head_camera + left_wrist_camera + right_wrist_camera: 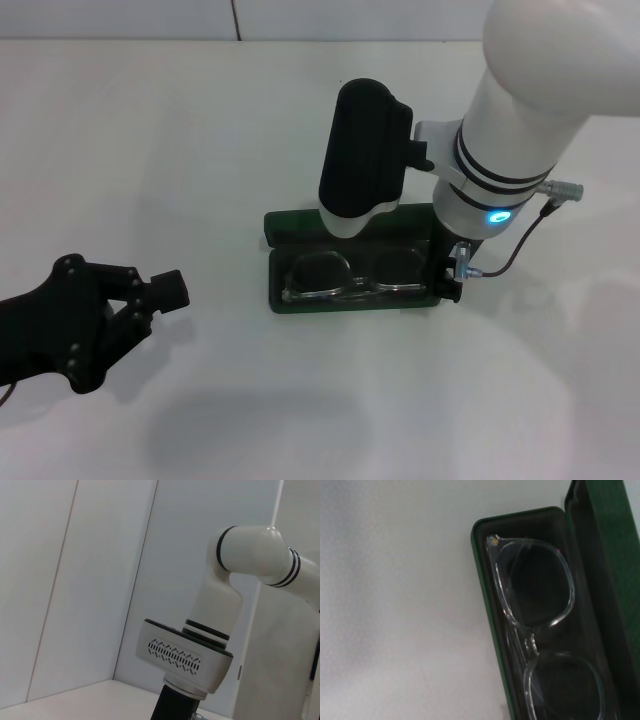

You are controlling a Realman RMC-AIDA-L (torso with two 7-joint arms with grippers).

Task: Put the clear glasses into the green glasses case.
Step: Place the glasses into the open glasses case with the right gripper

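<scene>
Inside the green glasses case [280, 292], the clear glasses [350, 275] are seated flat for closing. Right gripper [447, 280] above: grip undeterminable. Left gripper [150, 300] is parked, nearly shut.

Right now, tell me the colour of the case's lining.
Dark grey-green lining inside the green glasses case; the right wrist view shows it best.

Head view looks down; right wrist hovers close over the green glasses case [490, 630]; left wrist faces walls.

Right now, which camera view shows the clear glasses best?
The right wrist view: the glasses fill it, lying inside the open green case. The head view shows them whole but small, beneath the right arm. The left wrist view shows none of them.
</scene>
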